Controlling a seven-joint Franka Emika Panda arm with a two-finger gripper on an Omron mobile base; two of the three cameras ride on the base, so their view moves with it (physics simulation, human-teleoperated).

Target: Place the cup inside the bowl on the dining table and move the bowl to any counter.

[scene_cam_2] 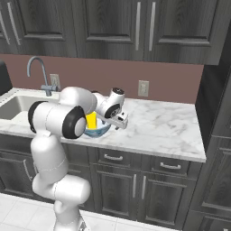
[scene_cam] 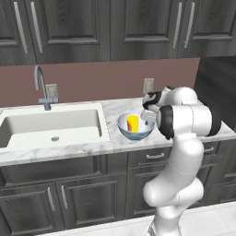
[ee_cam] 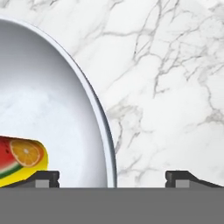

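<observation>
I see the bowl (scene_cam: 136, 127) on the counter (scene_cam: 115, 109) mid-frame, cup (scene_cam: 132, 123) inside. My gripper (ee_cam: 112, 177) straddles its rim, jaws apart

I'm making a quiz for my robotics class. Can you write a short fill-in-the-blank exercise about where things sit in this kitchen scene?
1. The yellow cup stands inside the ____.
2. The bowl rests on the marble counter, to the right of the ____.
3. The end effector straddles the bowl's rim with its fingers ____.
4. On the wall behind the bowl is a white ____.

Missing words: bowl; sink; open; outlet
</observation>
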